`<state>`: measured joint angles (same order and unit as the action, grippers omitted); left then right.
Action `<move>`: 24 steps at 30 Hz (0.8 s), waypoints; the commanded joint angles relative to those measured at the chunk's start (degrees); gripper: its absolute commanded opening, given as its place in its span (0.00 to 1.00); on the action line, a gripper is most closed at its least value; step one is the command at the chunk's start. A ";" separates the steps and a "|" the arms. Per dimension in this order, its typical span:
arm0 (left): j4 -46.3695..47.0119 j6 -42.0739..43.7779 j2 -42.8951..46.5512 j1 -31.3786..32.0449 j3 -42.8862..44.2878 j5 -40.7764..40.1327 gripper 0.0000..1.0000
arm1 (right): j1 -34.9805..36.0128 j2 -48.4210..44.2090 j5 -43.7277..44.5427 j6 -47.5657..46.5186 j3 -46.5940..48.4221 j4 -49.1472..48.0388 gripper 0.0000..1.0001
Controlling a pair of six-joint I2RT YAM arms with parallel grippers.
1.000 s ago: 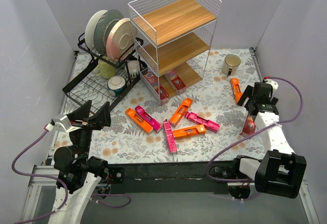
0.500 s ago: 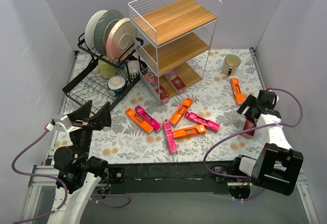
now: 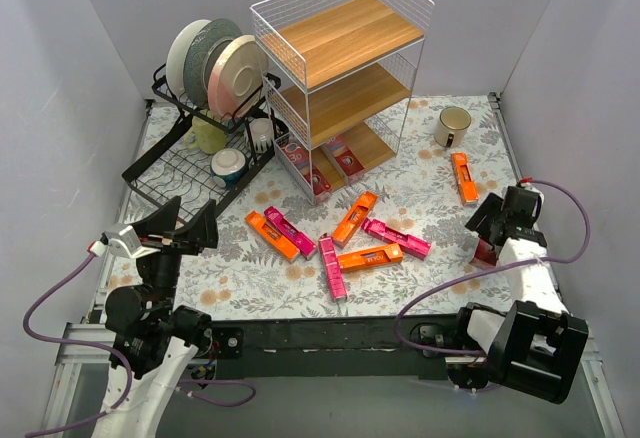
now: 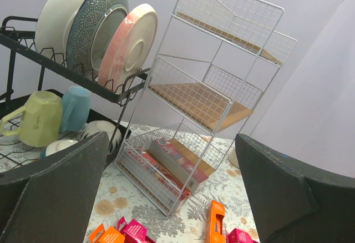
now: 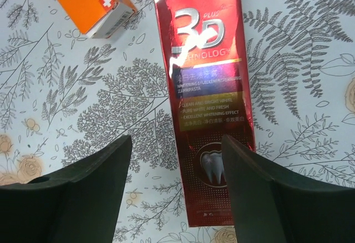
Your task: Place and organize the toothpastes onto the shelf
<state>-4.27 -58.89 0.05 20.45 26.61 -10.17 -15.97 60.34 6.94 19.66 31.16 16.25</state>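
A dark red toothpaste carton lies flat on the floral table near the right edge. My right gripper hovers over its near end, open. The left finger stands apart from the carton and the right finger overlaps its right edge. An orange toothpaste lies just beyond it. Several orange and magenta toothpastes are scattered mid-table. The shelf stands at the back with red cartons in its bottom tier. My left gripper is raised at the near left, open and holding nothing.
A black dish rack with plates and cups stands left of the shelf. A cream mug sits at the back right. Grey walls close in on both sides. The right arm's cable loops near the table's right edge.
My right gripper has drawn back toward the near edge, over the dark red carton, and its jaws have narrowed. The left arm has not moved.
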 commanded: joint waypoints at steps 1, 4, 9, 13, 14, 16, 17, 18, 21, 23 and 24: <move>-0.21 0.89 2.93 0.21 -0.24 -0.11 0.98 | 1.81 -0.31 -5.45 0.47 -1.10 4.31 0.73; -0.21 0.89 2.58 0.21 -0.24 -0.02 0.98 | 4.10 -1.27 -2.47 1.08 0.92 7.02 0.73; -0.30 0.89 2.06 0.21 -0.33 -0.11 0.98 | 4.63 -5.92 11.49 3.71 3.91 11.69 0.79; -0.30 0.89 2.05 0.21 -0.33 -0.02 0.98 | 4.45 -8.39 19.33 4.77 4.00 12.84 0.90; -0.30 0.89 2.05 0.21 -0.24 -0.11 0.98 | 4.37 -8.48 20.21 4.77 3.91 11.80 0.92; -0.30 0.97 2.14 0.21 -0.24 -0.11 0.98 | 4.19 -7.17 19.17 4.60 3.47 10.56 0.98; -0.38 0.97 2.23 0.21 -0.33 -0.11 0.98 | 4.02 -6.21 16.64 4.51 3.56 9.42 0.99; -0.39 1.06 2.23 0.21 -0.24 -0.11 0.98 | 4.01 -4.19 15.14 4.51 3.56 8.80 0.98; -0.38 0.97 2.23 0.21 -0.24 -0.02 0.98 | 4.01 -0.94 12.22 4.86 2.86 6.35 0.98; -0.39 0.97 2.32 0.21 -0.24 -0.11 0.98 | 3.84 0.22 12.31 4.86 1.63 5.11 0.99; -0.56 0.97 2.32 0.21 -0.33 -0.02 0.98 | 3.75 1.00 12.13 4.86 1.28 4.15 0.99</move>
<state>-4.29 -58.74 0.05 20.47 26.61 -10.15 -11.66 59.44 20.34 23.75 32.56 25.26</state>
